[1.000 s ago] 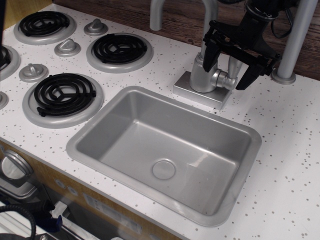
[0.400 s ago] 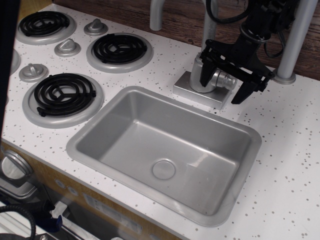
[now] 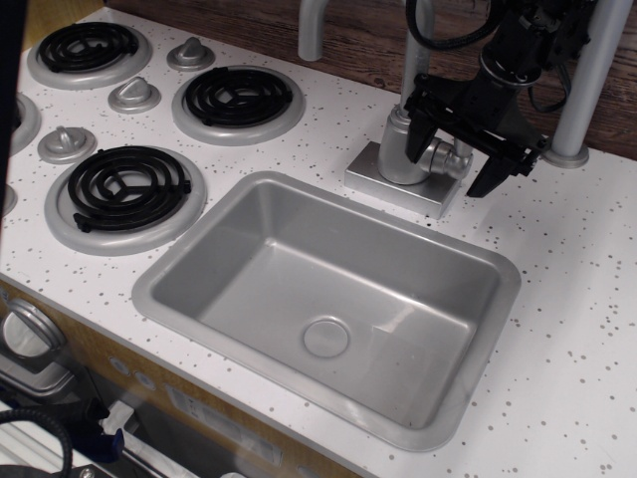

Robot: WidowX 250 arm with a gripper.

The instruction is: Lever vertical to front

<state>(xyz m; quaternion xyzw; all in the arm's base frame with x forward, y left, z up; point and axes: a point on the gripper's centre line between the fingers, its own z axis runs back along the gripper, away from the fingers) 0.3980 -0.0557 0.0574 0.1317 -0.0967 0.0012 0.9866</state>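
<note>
The lever [image 3: 439, 158] shows as a stubby silver pivot on the right side of the faucet base [image 3: 403, 181]. Its paddle is mostly hidden behind the gripper, so I cannot tell its angle. My black gripper [image 3: 447, 162] hangs over the pivot from the upper right. It is open, with one finger [image 3: 418, 118] in front of the right part of the faucet column and the other finger [image 3: 495, 169] to the right of the pivot. I cannot tell whether a finger touches the lever.
The grey sink basin [image 3: 249, 199] lies in front of the faucet. The curved spout [image 3: 313, 30] rises behind it. A silver post [image 3: 587, 80] stands at the right. Black stove burners [image 3: 237, 98] and silver knobs [image 3: 133, 95] fill the left counter.
The gripper dipped lower around the pivot, then rose slightly and shifted right. It stays open, straddling the pivot. No clear lever movement shows.
</note>
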